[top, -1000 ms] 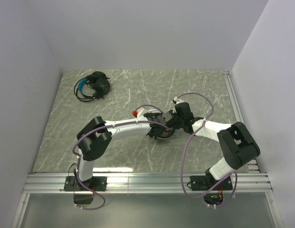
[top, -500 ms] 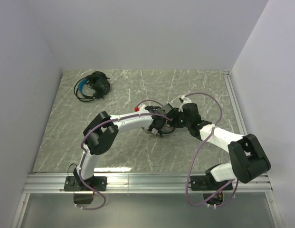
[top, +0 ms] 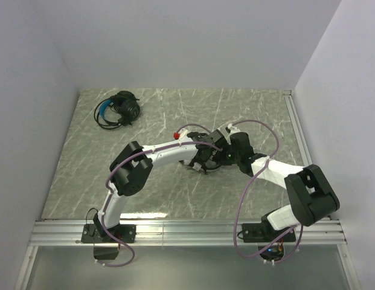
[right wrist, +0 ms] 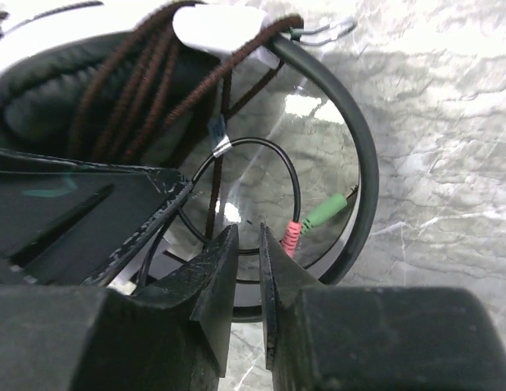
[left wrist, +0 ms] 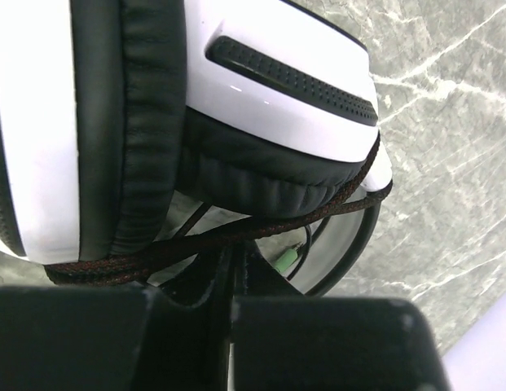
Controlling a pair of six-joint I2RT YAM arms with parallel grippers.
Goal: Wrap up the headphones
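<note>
The white headset [top: 198, 169] with black ear pads lies at mid-table, mostly hidden under both grippers. My left gripper [top: 203, 158] is over it. In the left wrist view its jaws [left wrist: 234, 259] are shut, tips at the braided cable [left wrist: 318, 213] that runs round the ear cups [left wrist: 277, 90]. My right gripper [top: 222, 156] faces it from the right. Its jaws [right wrist: 248, 232] are almost together with nothing between them, beside the pink plug [right wrist: 289, 236], the green plug [right wrist: 326, 212] and a thin black cable loop [right wrist: 295, 183]. The black headset with the blue headband [top: 118, 110] lies far left.
The white side walls stand close on the left and right. A metal rail [top: 296, 139] runs along the table's right edge. The two arms meet closely over the white headset, and the purple hoses [top: 253, 124] loop above them.
The left arm has stretched a little further right. The right arm's elbow swung out to the right and came partly back, its gripper shifting slightly right. The white headset has stayed about where it was.
</note>
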